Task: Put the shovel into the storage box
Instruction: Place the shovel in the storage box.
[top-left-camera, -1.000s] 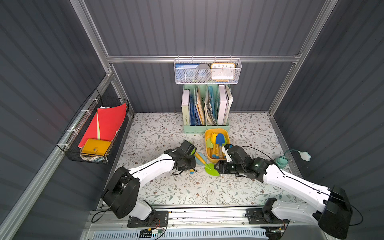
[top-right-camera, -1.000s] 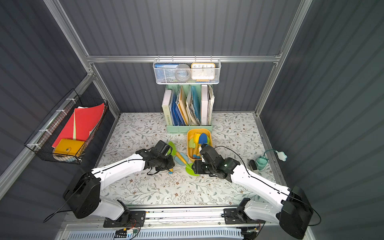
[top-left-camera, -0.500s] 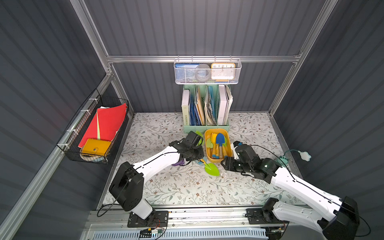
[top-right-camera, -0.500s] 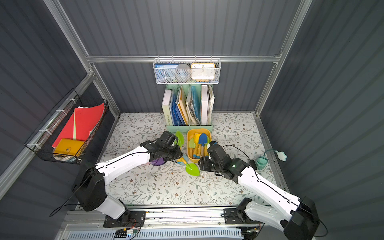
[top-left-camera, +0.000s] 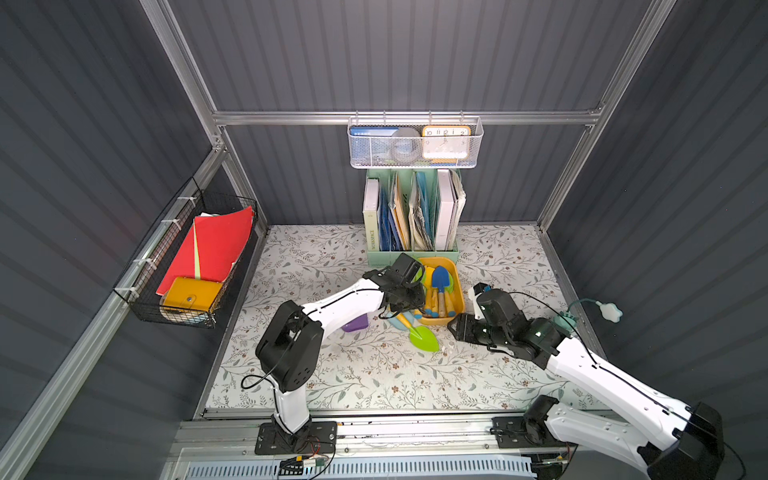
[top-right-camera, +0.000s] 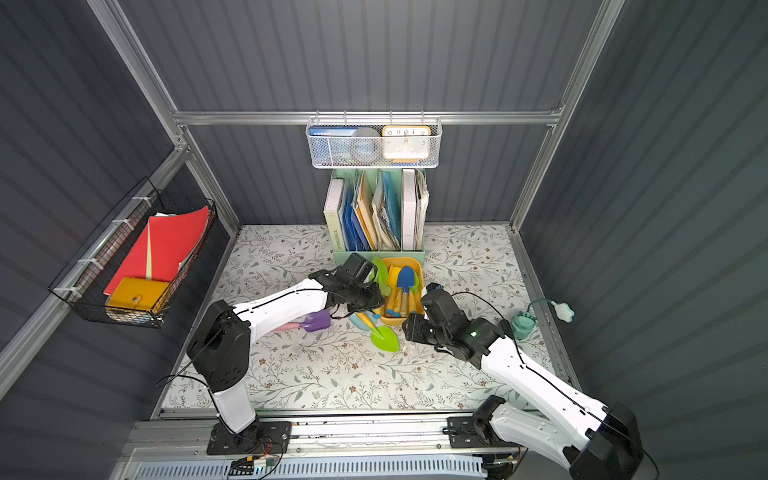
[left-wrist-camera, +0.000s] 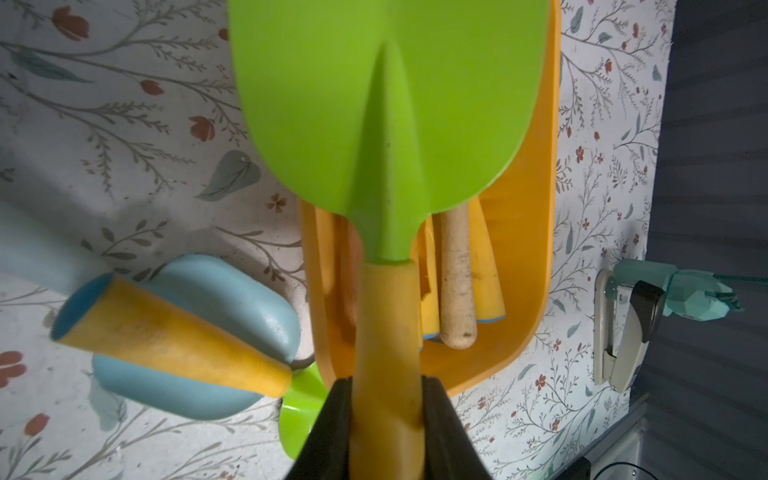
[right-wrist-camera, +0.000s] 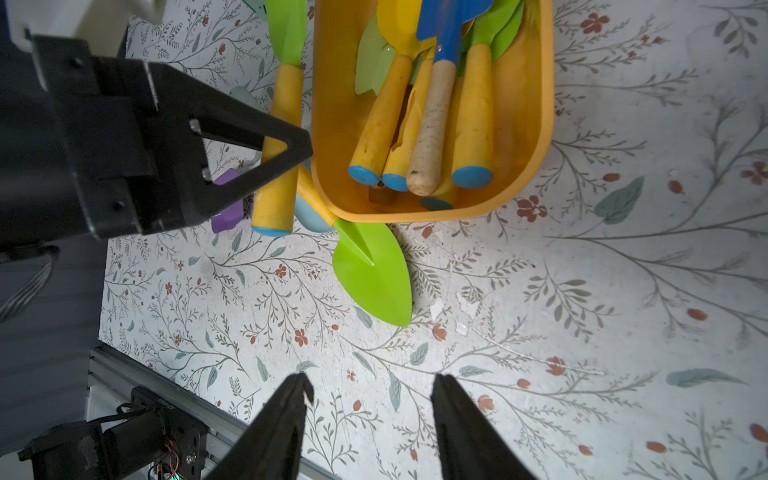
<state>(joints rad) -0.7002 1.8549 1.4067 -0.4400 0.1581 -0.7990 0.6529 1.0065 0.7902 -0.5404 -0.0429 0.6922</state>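
Note:
My left gripper (left-wrist-camera: 386, 395) is shut on the yellow handle of a green-bladed shovel (left-wrist-camera: 386, 124). It holds the shovel over the left rim of the yellow-orange storage box (top-left-camera: 456, 286), with the blade above the box's inside. In the right wrist view the same shovel (right-wrist-camera: 282, 124) hangs just beside the storage box's wall (right-wrist-camera: 536, 124). Several shovels lie in the box, one of them blue (top-left-camera: 439, 278). My right gripper (right-wrist-camera: 370, 395) stands open and holds nothing, low over the table in front of the box.
A second green shovel (top-left-camera: 424, 336) and a pale blue scoop (left-wrist-camera: 232, 291) lie on the table at the box's front corner. A purple shovel (top-right-camera: 316, 321) lies under the left arm. Behind the box stands a mint-green file rack (top-left-camera: 411, 252). A stapler (left-wrist-camera: 627, 332) is at the right.
The left arm has carried the green shovel from beside the box to its left rim. The right gripper has drawn back from the box, toward the right.

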